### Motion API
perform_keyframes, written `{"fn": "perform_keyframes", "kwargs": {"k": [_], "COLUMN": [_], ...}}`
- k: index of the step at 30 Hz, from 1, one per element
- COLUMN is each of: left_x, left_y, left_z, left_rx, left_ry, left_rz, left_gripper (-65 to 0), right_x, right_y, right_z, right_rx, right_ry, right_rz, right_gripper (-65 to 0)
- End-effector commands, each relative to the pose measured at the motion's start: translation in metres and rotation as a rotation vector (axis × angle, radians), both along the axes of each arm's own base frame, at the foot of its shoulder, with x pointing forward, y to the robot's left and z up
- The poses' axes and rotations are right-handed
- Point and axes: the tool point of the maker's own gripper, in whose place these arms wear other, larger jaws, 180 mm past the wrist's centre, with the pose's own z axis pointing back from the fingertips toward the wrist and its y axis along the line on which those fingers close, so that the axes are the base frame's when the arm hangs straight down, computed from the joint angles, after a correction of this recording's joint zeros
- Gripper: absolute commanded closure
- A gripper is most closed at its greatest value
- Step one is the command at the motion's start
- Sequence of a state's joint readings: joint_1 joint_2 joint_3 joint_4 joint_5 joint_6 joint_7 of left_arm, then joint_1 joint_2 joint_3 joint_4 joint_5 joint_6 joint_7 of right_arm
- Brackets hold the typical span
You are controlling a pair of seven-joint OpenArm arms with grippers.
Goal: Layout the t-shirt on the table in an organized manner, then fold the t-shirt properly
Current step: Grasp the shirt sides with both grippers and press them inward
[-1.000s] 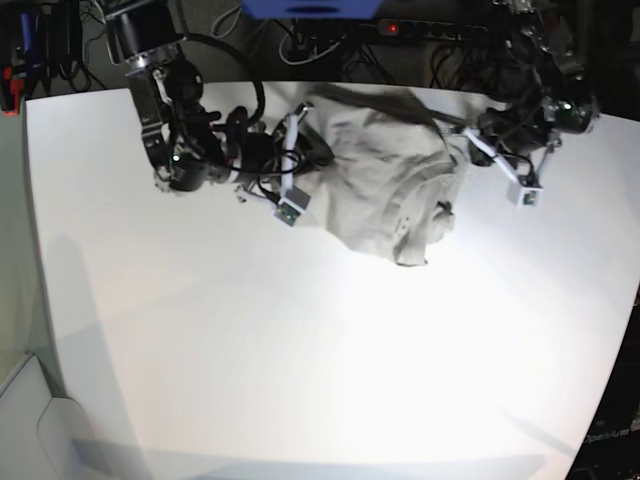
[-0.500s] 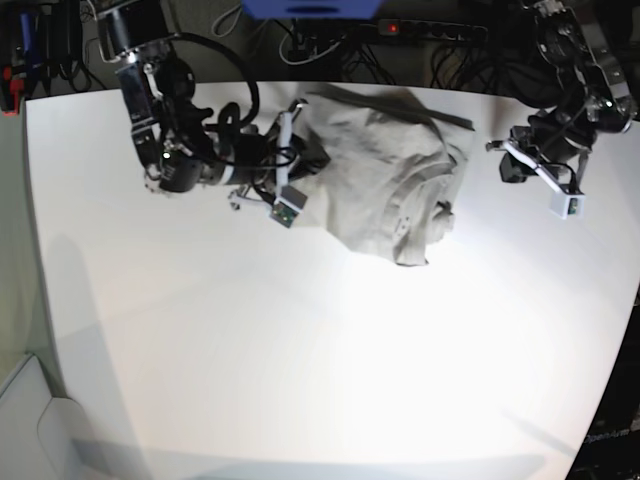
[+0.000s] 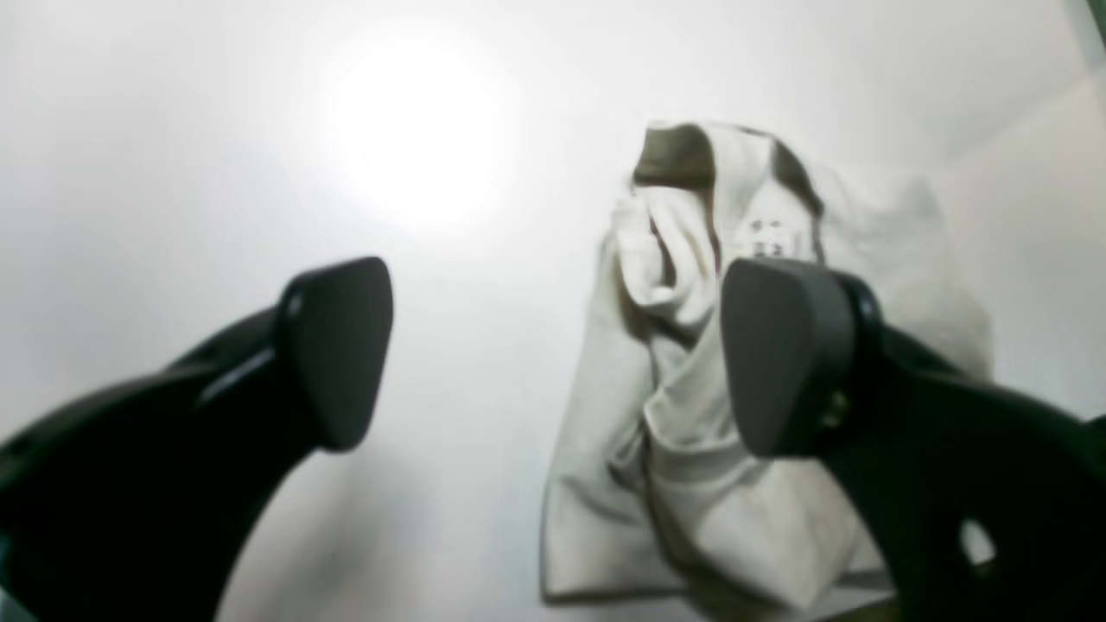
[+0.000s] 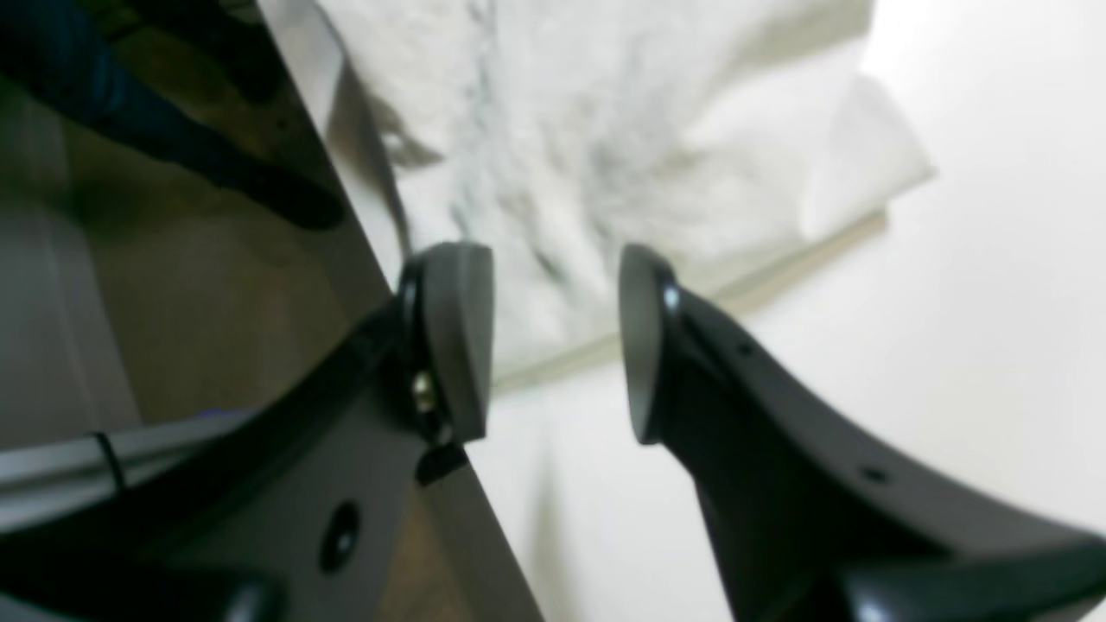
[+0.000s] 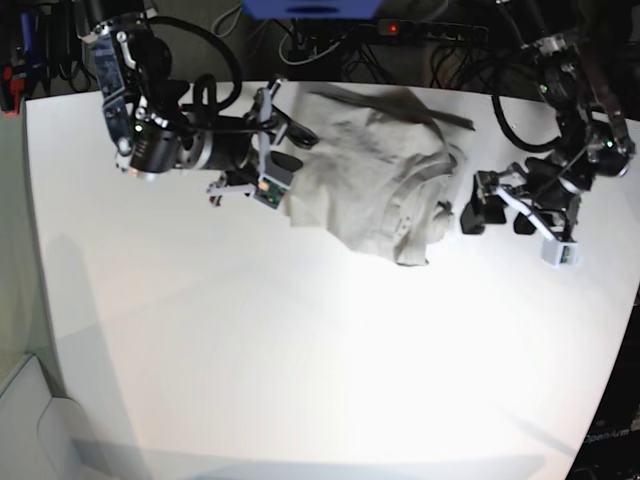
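- t-shirt (image 5: 385, 190): crumpled heap on far-centre of desk (image 5: 300, 380), reaching the far edge.
- L gripper (image 3: 553, 354): fingers wide apart, nothing held, just right of shirt.
- R gripper (image 4: 553, 345): fingers apart, empty, at shirt's left edge by desk's far rim.

Strong overhead light falls on the table (image 5: 300, 380), burning a white glare patch in the base view and another beyond the open jaws in the left wrist view, above and between the fingers (image 3: 337, 345), where surface detail washes out. Both wrist views are soft: the fingers themselves blur at close range, and the t-shirt (image 4: 605, 155) ahead of the right gripper's jaws smears. The base view bends at its edges, dark beyond the table, with faint grey shadows along its left side.
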State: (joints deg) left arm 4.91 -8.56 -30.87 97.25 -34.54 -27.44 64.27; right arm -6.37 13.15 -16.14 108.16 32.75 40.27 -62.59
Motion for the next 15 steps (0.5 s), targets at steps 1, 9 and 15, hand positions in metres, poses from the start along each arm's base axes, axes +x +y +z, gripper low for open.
{"fn": "perform_keyframes", "kwargs": {"k": [1,9,15], "left_x": [0.004,0.0,-0.008], "left_y": [-0.004,-0.048,-0.052], "left_z": [0.001,-0.019,-0.043], "left_rx": [-0.006,-0.025,-0.06], "left_ry": [-0.012,0.046,0.121], "left_rz": [-0.017,-0.14,-0.137], "left_gripper": [-58.5,-58.5,-58.5], "right_x": [0.003,-0.004,-0.004], "right_y": [0.003,0.005,0.005], "right_z": [0.009,0.006,0.006], "right_rx": [0.032,0.036,0.036], "right_ry": [-0.022,-0.001,0.0], "right_rz": [-0.003,-0.003,-0.003], "right_gripper": [-25.1,-25.1,-25.1]}}
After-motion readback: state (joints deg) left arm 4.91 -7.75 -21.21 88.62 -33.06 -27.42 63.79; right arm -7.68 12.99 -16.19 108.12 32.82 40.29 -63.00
